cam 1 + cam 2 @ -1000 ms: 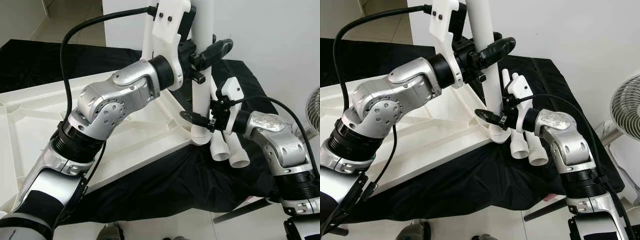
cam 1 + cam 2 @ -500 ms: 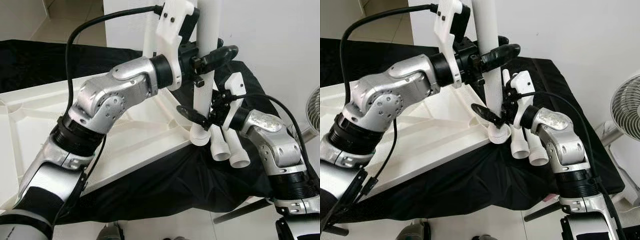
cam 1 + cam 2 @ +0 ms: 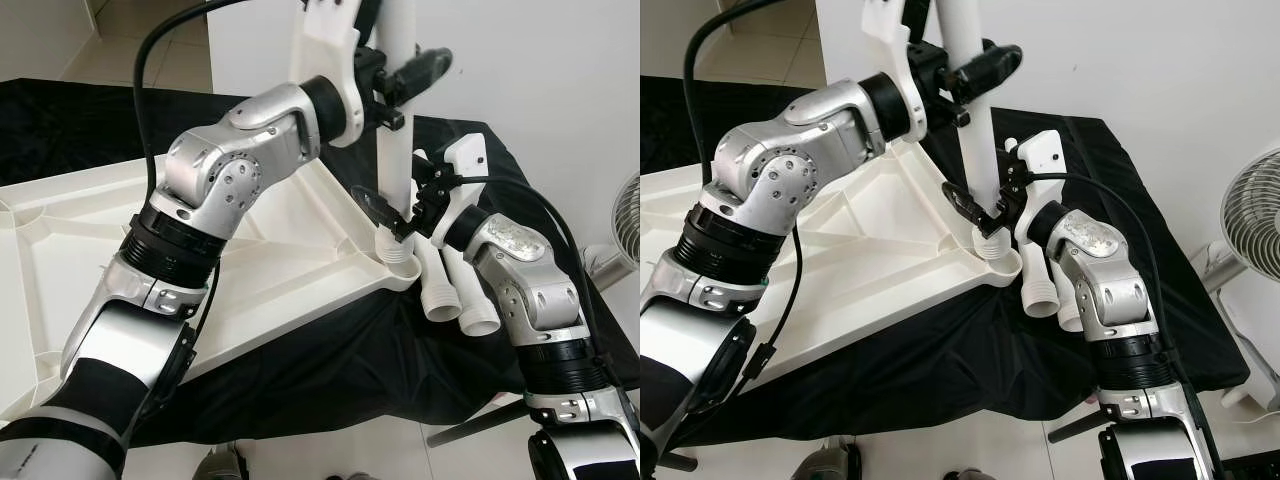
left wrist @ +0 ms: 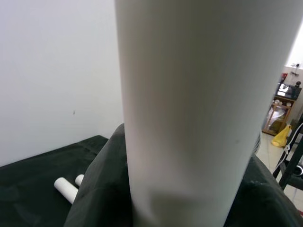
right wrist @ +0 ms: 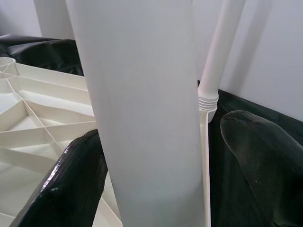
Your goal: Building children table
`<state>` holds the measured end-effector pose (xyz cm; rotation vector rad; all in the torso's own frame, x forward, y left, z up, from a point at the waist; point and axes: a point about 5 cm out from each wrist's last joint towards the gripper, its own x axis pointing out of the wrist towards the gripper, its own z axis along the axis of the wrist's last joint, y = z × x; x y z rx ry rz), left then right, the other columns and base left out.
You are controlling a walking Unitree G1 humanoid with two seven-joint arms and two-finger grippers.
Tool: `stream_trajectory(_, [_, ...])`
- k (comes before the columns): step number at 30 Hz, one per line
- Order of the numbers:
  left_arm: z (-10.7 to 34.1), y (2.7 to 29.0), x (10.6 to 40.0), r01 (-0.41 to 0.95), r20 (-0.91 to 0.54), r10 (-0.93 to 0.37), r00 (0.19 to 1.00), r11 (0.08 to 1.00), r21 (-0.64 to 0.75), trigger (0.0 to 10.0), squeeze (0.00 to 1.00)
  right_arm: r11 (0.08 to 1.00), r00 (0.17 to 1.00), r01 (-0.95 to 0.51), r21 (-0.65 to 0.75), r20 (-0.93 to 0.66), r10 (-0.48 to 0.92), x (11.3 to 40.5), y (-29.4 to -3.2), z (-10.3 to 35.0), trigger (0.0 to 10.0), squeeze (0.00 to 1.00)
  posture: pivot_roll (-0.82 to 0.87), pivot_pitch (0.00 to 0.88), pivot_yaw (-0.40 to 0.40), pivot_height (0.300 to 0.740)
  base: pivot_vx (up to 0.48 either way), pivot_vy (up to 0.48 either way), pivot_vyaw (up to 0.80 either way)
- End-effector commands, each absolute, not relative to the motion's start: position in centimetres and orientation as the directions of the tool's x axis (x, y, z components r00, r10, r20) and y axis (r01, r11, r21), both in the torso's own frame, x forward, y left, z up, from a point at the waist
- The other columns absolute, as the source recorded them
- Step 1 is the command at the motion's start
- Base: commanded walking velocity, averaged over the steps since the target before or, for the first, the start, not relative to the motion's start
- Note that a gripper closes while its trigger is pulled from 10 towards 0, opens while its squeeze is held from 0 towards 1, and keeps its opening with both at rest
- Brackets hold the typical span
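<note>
Our left gripper (image 3: 400, 75) is clamped high on the upright white leg (image 3: 397, 160), its black fingers closed around the tube. Lower down, our right gripper (image 3: 395, 218) brackets the same leg just above its ribbed foot; the right wrist view shows one finger (image 5: 75, 184) against the tube and the other standing a little off it, so we judge this a loose guiding hold rather than a firm pinch. The leg stands nearly vertical with its foot in the round socket (image 3: 400, 268) at the near right corner of the upturned tabletop (image 3: 90, 250), which lies ribbed side up on the black-draped table (image 3: 330, 370). How deep the foot has seated we cannot tell. Just beside that corner, two more legs (image 3: 455, 295) lie on the cloth with their ribbed ends toward us, and another leg (image 5: 218, 52) stands behind the one we hold, seemingly already fitted. We judge the build to be partway through: one leg appears to be up, this one is going in, and two are left to mount before the tabletop can be turned upright.
</note>
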<state>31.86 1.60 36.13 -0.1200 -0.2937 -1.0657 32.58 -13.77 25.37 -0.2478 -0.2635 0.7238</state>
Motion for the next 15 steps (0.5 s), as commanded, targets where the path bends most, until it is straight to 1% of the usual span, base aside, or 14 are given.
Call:
stream_trajectory(1, [36.96, 1.03, 31.22, 0.897, 0.294, -0.872, 0.39, 0.433, 0.094, 10.0, 0.0, 0.735, 0.73, -0.601, -0.315, 0.159, 0.665, 32.7, -14.13, 25.48, 10.0, 0.0, 0.07, 0.066, -0.093, 0.74, 0.0, 0.0, 0.0])
stream_trajectory(15, [36.9, 0.65, 31.16, 0.902, 0.281, -0.88, 0.384, 0.423, 0.091, 10.0, 0.0, 0.75, 0.743, -0.579, -0.319, 0.172, 0.646, 32.96, -14.34, 25.74, 10.0, 0.0, 0.07, 0.073, -0.095, 0.74, 0.0, 0.0, 0.0])
